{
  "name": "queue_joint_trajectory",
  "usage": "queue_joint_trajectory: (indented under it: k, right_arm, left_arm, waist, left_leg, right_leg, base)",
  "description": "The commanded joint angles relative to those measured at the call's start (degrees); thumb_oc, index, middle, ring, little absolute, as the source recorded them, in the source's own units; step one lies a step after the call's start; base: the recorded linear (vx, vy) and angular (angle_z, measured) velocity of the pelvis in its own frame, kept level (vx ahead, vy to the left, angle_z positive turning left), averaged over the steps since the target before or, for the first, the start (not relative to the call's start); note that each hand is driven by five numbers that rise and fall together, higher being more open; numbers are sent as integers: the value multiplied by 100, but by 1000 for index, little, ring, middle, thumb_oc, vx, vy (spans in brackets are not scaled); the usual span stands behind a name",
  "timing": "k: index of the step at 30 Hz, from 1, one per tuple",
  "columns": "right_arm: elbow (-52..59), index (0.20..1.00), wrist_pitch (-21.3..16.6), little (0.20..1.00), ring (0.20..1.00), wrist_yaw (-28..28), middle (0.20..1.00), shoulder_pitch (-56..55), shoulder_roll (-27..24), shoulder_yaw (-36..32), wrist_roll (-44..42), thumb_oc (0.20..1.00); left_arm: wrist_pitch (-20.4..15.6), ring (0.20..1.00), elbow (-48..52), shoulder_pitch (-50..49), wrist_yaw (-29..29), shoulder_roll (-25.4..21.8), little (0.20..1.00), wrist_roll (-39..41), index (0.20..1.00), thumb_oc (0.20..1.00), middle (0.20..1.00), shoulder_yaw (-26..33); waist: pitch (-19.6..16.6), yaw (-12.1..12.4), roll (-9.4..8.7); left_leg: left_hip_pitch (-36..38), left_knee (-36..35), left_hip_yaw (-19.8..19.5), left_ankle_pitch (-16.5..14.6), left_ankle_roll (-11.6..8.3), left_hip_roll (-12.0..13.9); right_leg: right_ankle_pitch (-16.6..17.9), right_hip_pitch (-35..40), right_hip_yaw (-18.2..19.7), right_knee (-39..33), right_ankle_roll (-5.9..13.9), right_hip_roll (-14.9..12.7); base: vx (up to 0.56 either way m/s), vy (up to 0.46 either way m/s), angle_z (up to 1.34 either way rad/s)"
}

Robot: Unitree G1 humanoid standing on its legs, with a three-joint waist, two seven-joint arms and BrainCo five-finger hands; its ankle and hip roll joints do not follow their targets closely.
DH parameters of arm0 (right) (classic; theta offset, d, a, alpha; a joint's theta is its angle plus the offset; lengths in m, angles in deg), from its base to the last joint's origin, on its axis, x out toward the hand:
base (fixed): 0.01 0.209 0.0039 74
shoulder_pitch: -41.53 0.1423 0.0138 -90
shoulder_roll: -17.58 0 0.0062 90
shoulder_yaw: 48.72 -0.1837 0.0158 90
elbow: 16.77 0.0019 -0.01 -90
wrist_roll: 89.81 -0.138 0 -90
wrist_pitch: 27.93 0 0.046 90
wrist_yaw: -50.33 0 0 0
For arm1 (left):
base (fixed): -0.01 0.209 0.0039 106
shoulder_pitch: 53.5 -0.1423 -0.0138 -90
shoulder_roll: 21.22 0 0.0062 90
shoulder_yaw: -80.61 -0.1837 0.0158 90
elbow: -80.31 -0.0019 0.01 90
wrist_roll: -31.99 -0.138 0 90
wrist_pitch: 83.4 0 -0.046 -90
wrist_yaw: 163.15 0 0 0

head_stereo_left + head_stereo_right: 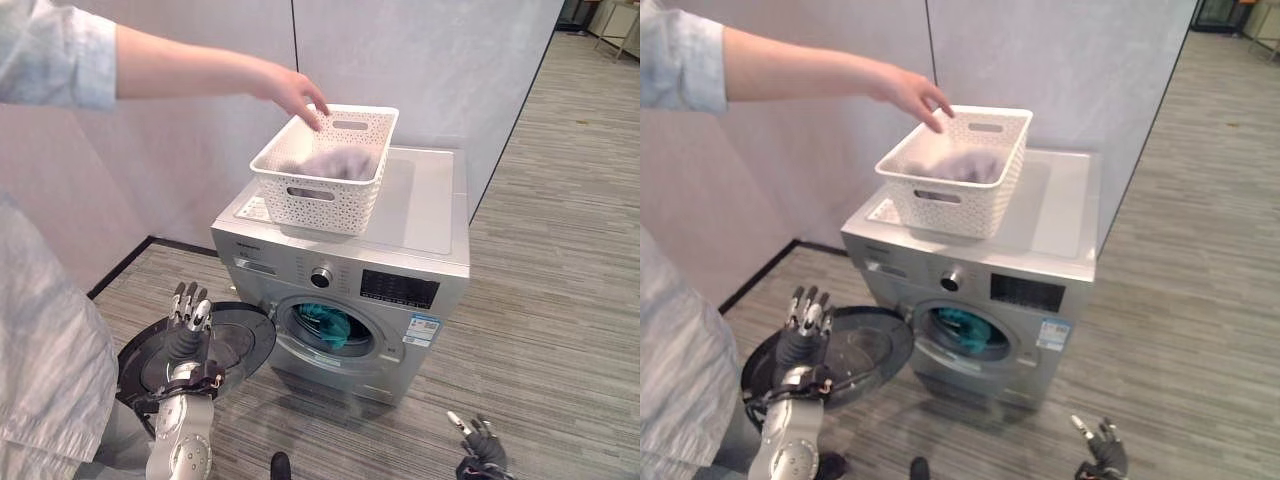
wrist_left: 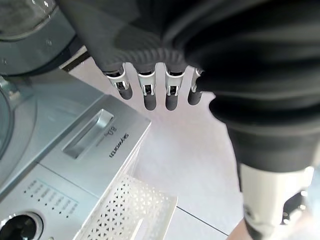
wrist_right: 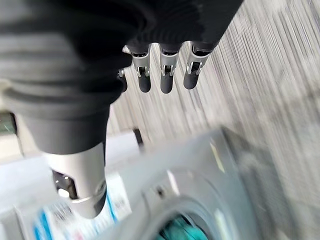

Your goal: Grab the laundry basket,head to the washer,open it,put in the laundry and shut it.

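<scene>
Both hands hang open: left hand (image 1: 187, 318) beside the round dark-glass door (image 1: 232, 340); above it, grey laundry (image 1: 335, 162) sits in the white perforated plastic basket (image 1: 325, 190), and could be forgotten.

Even, bright indoor light; soft shadow under the washer (image 1: 345, 290); right wrist view heavily motion-blurred.

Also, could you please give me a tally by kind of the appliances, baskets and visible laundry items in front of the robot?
Washer: 1, door open
Laundry basket: 1, white, on top of the washer
Laundry items: 2, a grey one in the basket and a teal one in the drum
Total: 4
</scene>
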Motion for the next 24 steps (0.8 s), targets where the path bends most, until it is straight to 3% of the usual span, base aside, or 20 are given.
queue_joint_trajectory:
  k: [1,7,13,19,24]
  right_arm:
    - [390,1000,-335,1000,1000,-220,1000,368,-14,-264,-50,1000]
    - [957,1000,-560,1000,1000,-681,1000,571,-354,-972,155,1000]
    - [2499,1000,-932,1000,1000,-1610,1000,1124,-1143,-2133,1184,1000]
    - [3270,1000,-942,1000,1000,-1922,1000,1732,-2023,-2537,1645,1000]
    - [3716,1000,-943,1000,1000,-1725,1000,2104,-2372,-2348,1495,1000]
  left_arm:
    - [-146,1000,210,360,-179,-193,1000,-109,1000,1000,1000,436]
    - [-162,1000,204,343,-186,-190,1000,-250,1000,1000,1000,652]
    - [-157,1000,266,322,-221,-241,1000,-348,1000,1000,1000,775]
    - [-54,1000,361,366,-317,-343,1000,-303,1000,1000,1000,629]
    - [63,1000,488,226,-402,-473,1000,-288,1000,1000,1000,560]
  waist:
    - [303,-41,-228]
    - [264,-39,-226]
    - [205,4,-291]
    - [152,114,-440]
    - [153,227,-587]
  left_leg:
    - [102,75,31,-537,-104,131]
    - [123,55,11,-572,-102,127]
    - [127,87,-29,-671,-96,77]
    - [70,142,-59,-712,-58,31]
    - [30,172,-86,-757,-32,-4]
  right_leg:
    - [145,33,-77,-496,-267,29]
    - [152,44,-55,-540,-249,23]
    - [141,98,-47,-603,-211,-10]
    - [206,109,-84,-642,-166,-36]
    - [242,117,-114,-673,-136,-73]
  base:
    - [0,0,0]
    - [2,2,-1]
    - [20,11,1]
    - [14,10,1]
    - [24,21,6]
